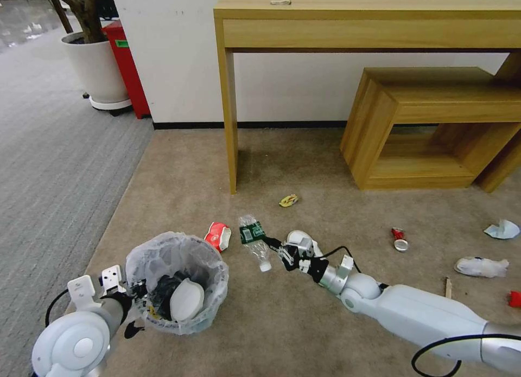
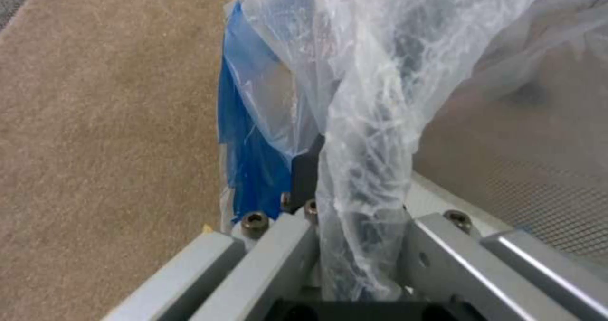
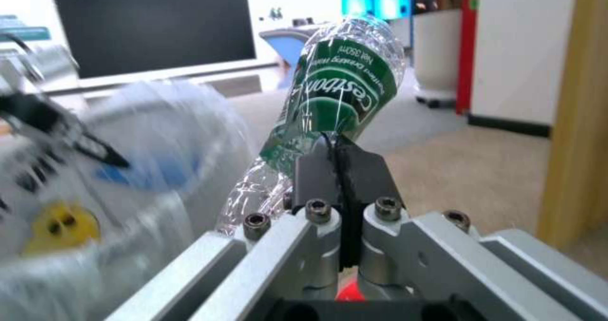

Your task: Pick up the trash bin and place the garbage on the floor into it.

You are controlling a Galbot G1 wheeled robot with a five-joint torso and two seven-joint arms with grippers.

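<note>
Pinching the crushed bottle (image 3: 336, 98) at its green label, the right gripper (image 3: 342, 162) has its two dark pads pressed together on a fold of the plastic — the bottle sticks out past the fingertips, tilted. In the head view the right gripper (image 1: 274, 245) holds the bottle (image 1: 255, 241) above the beige carpet (image 1: 304, 323), between the red-and-white carton (image 1: 218, 236) and the arm's own wrist, near the trash bin (image 1: 179, 279) but not yet over its mouth.

Left gripper (image 1: 133, 293): closed on the near rim of the bin, bag liner bunched between its fingers; the wrist view shows the translucent liner (image 2: 367, 136) running down between the jaws, blue plastic film (image 2: 250, 159) just beside. Whether the bin is lifted off the carpet or resting on it I cannot tell. It already holds some dark and white litter.

Step in hand, as I judge it: carrying one item — the bottle — toward the bin. The next move calls for bringing the bottle across over the open liner before letting go, keeping clear of the carton and of the flimsy bag edge, which could fold inward.

Still on the carpet: yellow wrapper (image 1: 288, 200), red can (image 1: 400, 239), white tissue (image 1: 482, 266), wooden stick (image 1: 448, 287), further scraps well apart to the right.
</note>
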